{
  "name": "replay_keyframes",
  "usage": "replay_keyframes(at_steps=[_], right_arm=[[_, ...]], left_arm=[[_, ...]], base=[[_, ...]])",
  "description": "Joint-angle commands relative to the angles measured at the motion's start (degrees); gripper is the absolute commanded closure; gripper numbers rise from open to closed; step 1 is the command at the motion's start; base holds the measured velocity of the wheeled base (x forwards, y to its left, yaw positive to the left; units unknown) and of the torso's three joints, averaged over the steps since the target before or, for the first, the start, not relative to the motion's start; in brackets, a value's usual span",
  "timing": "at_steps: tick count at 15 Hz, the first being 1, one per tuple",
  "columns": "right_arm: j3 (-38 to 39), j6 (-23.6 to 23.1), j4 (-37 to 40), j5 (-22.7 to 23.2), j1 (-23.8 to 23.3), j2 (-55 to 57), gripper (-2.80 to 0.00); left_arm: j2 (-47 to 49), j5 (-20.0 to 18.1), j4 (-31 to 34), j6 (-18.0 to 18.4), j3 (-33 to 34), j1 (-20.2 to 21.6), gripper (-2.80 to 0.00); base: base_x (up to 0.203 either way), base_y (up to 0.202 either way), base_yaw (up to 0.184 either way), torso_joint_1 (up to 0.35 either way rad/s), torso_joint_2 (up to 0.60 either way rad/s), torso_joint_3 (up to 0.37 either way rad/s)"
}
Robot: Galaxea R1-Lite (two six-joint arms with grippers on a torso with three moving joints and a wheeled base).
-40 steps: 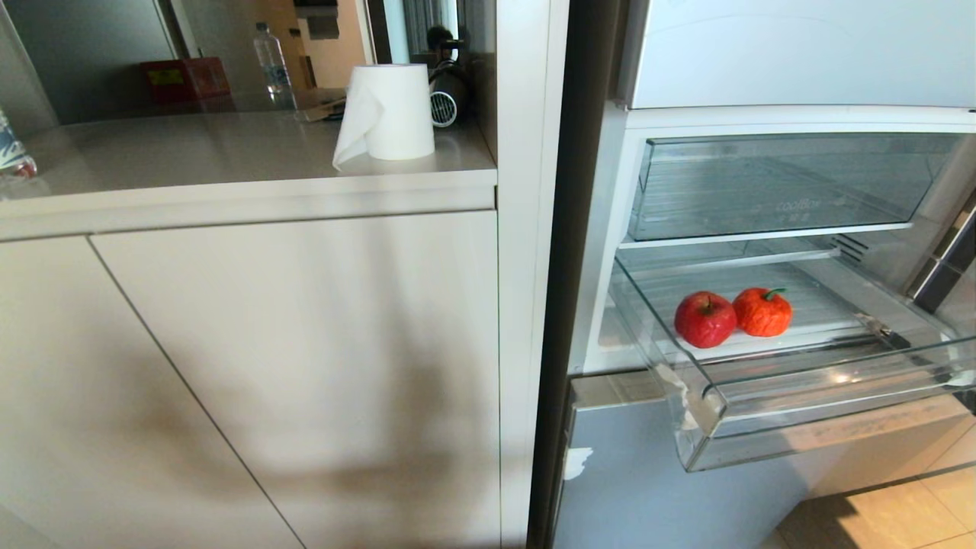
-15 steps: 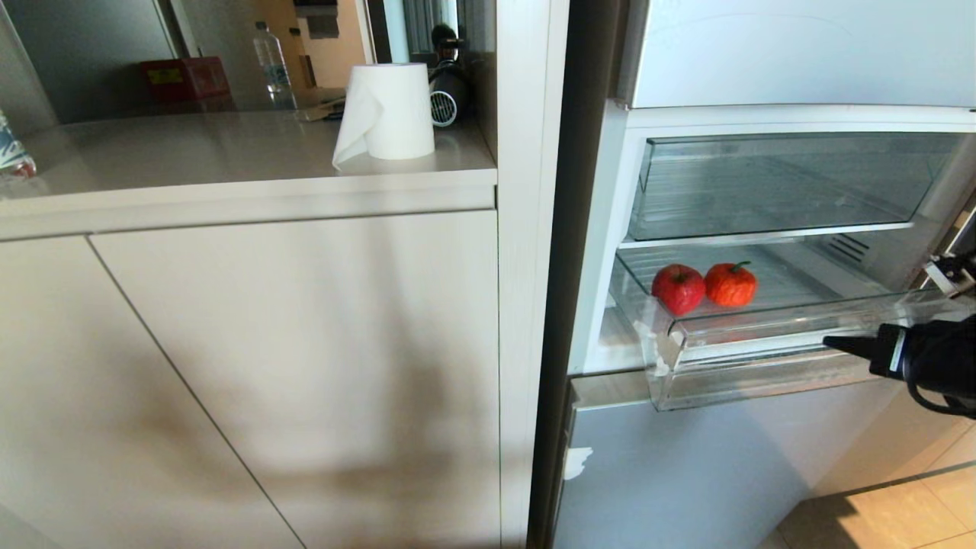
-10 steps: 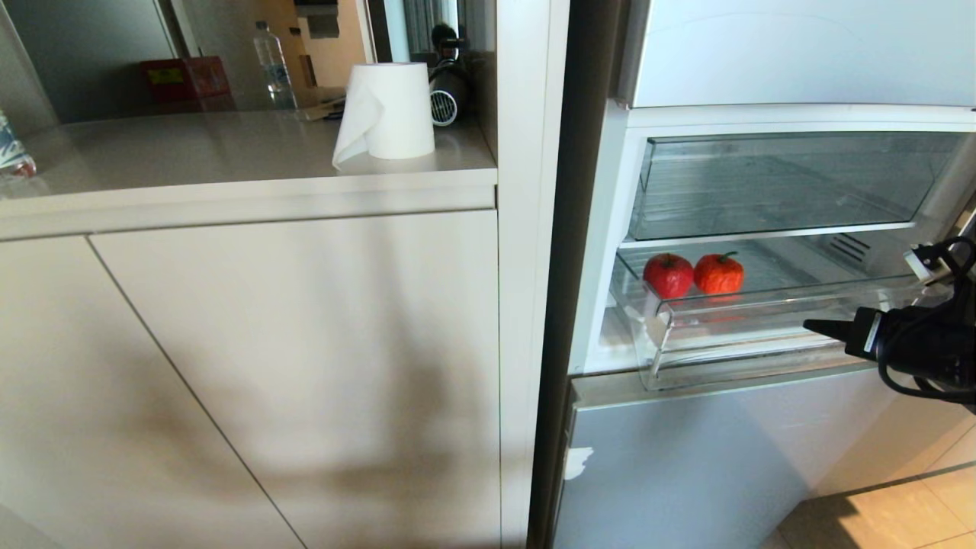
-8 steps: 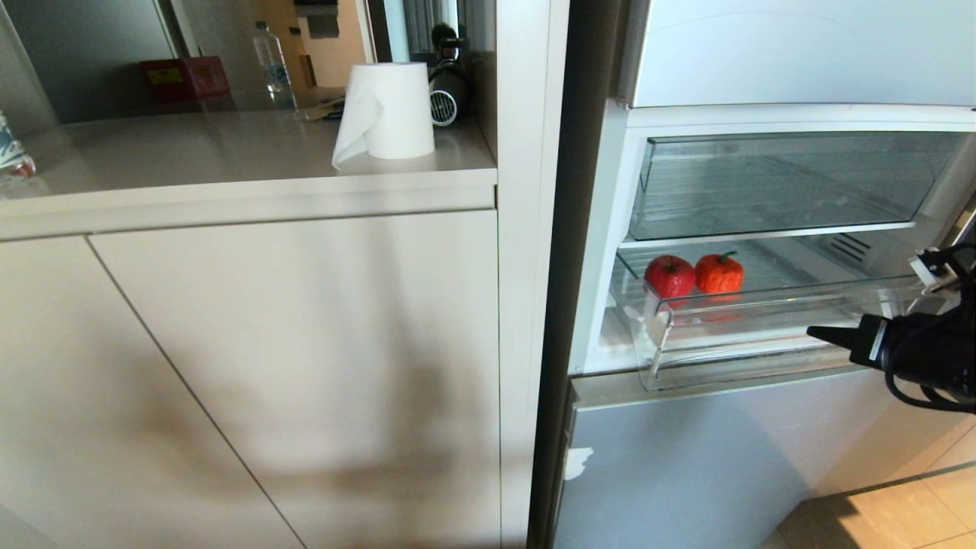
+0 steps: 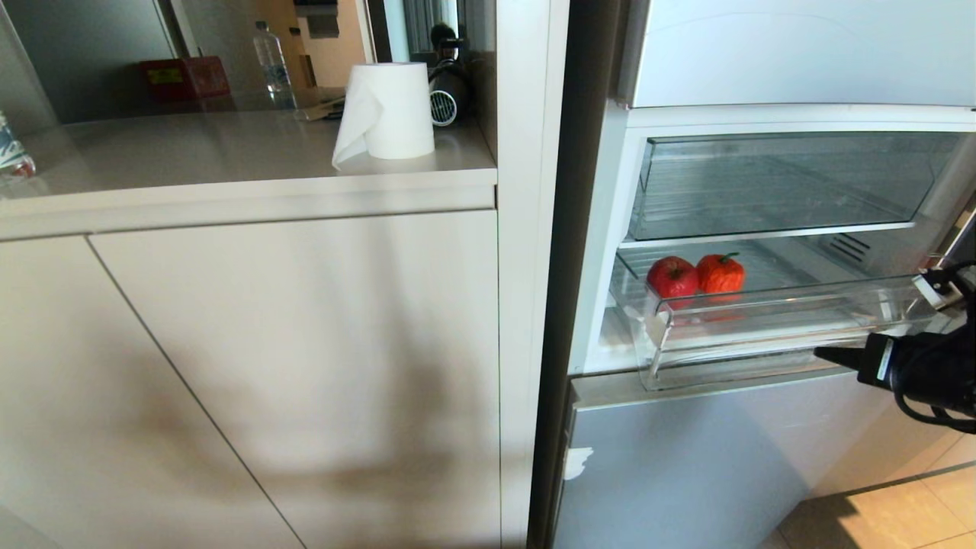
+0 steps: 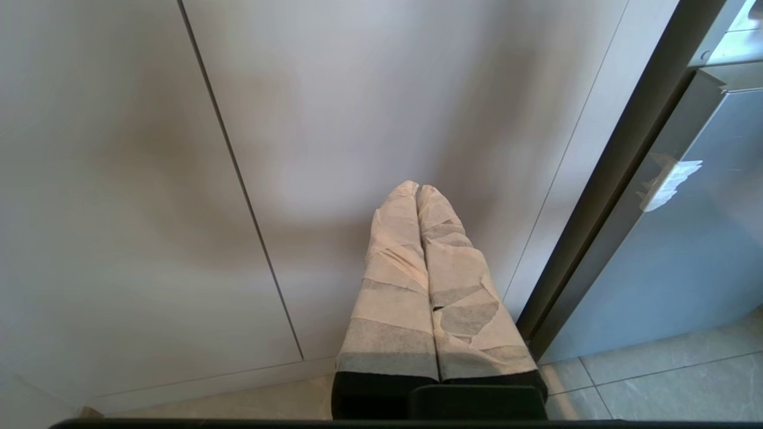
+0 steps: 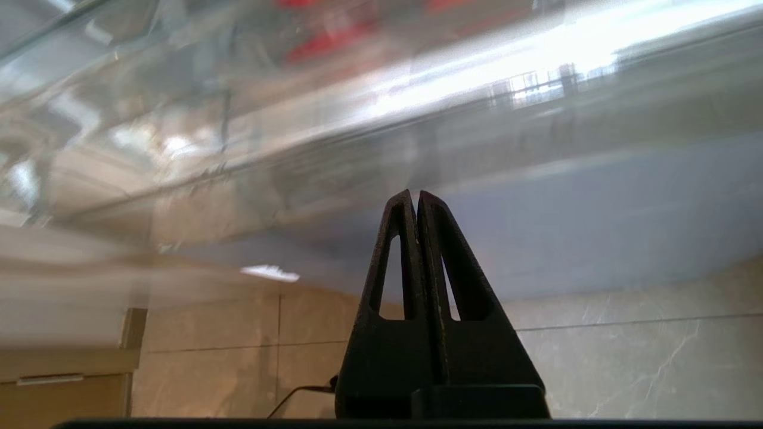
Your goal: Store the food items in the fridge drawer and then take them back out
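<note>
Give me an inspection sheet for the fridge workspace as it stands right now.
Surface: grey countertop left of the open fridge.
Job's things: fridge drawer nearly pushed in, holding two red fruits side by side, the smooth red one left of the bumpy orange-red one.
Clutter: paper towel roll, water bottle, red box on the counter.
Grippers: right end effector shut, at the drawer's front lip, contact unclear; left end effector shut, parked facing the cabinet door.
Cables: black cable looped at the right wrist.
Surroundings: empty upper clear drawer, tiled floor.
</note>
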Motion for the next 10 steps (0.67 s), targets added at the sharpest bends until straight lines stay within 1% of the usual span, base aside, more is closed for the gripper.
replay_keyframes(at_steps=[1,4,8,10], right_arm=[[-3.93,-0.05,-0.19,0.40,0.30,6.61,0.00],[-9.29,-2.82,-0.30,0.64,2.78,12.05,0.00],[-16.10,-2.02,-0.65,1.01,6.51,16.30,0.00],[-17.56,-1.33,-2.34,1.10,7.28,17.15,0.00]], left_arm=[[-0.01,0.03,0.01,-0.02,-0.01,0.00,0.00],[-0.01,0.04,0.01,-0.02,-0.01,0.00,0.00],[-0.01,0.12,0.01,-0.02,-0.01,0.00,0.00],[-0.01,0.03,0.01,-0.02,-0.01,0.00,0.00]], base=[[0.000,0.000,0.000,0.000,0.00,0.000],[0.000,0.000,0.000,0.000,0.00,0.000],[0.000,0.000,0.000,0.000,0.00,0.000],[0.000,0.000,0.000,0.000,0.00,0.000]])
